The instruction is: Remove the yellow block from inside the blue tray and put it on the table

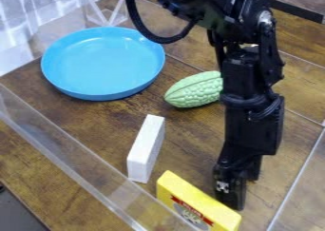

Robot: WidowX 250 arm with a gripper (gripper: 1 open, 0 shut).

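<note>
The yellow block [197,208] stands on its side on the table [89,121] near the front edge, its red-and-white label facing the camera. My gripper [227,184] points steeply down just behind the block's far end, with its dark fingers spread open and nothing between them. Whether a fingertip touches the block I cannot tell. The blue tray [64,78] sits empty at the back left, well away from the gripper.
A plain white block [146,147] lies left of the gripper, between the tray and the yellow block. A green bumpy rounded object [197,89] rests beside the tray's right rim. A clear plastic wall [70,173] runs along the table's front-left edge.
</note>
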